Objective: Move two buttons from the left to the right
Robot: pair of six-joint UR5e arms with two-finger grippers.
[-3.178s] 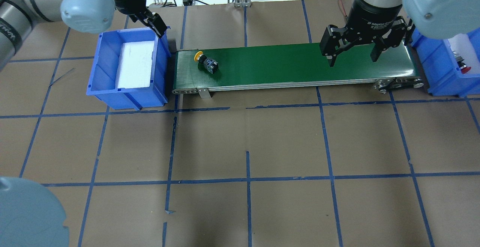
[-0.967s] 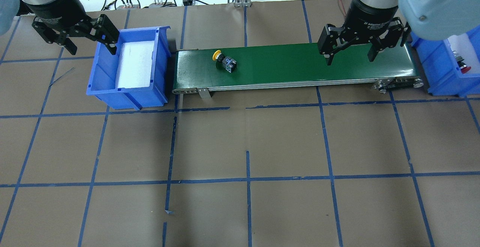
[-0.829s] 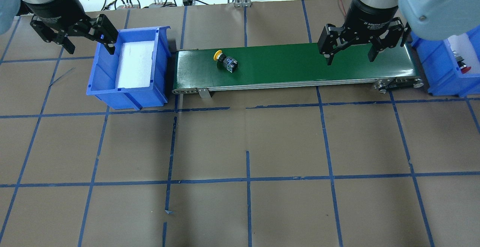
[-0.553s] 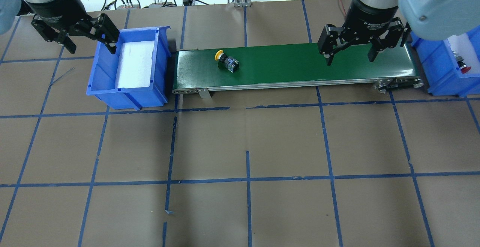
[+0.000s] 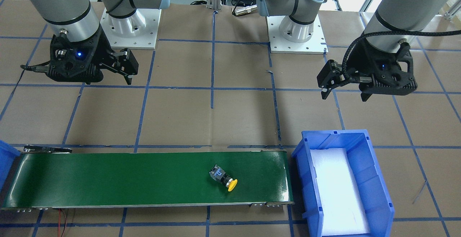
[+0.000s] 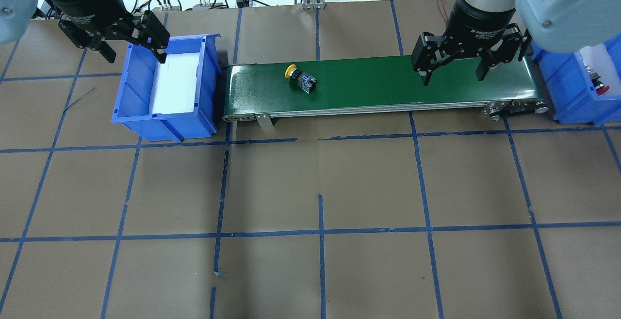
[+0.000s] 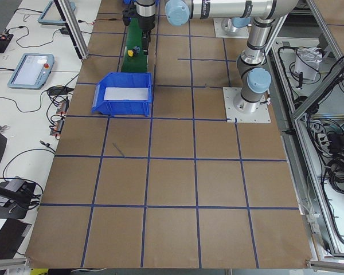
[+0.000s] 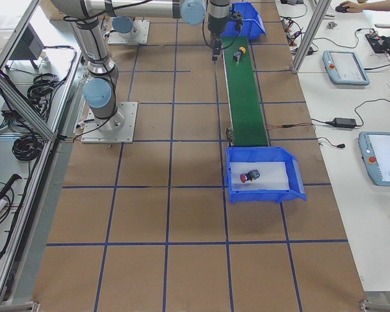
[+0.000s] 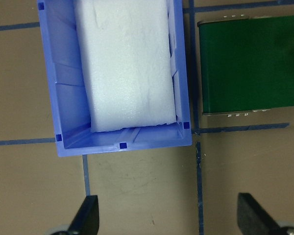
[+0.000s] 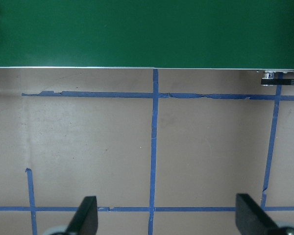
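overhead exterior shows us the yellow push-button (image 6: 301, 77) lying on its side on the green conveyor belt (image 6: 378, 86), in the belt's left part. its cap points toward the left blue bin (image 6: 131, 91) and its grey-blue block toward the belt's middle. it is well apart from both grippers.

we see the left gripper (image 6: 136, 57) hanging high near that bin, fingers pointing down and spread wide. the left wrist view shows only brown paper between its fingertips (image 9: 88, 215), and only white foam inside the bin.

the right gripper (image 6: 453, 77) also points straight down, near the belt's right part. its jaws are just as wide and hold nothing (the right wrist view shows taped paper between the fingers and the belt's edge beyond).

in the exterior right view we find the red mushroom button (image 8: 250, 176) lying on white foam inside the right blue bin (image 8: 292, 185), just past the belt's end.
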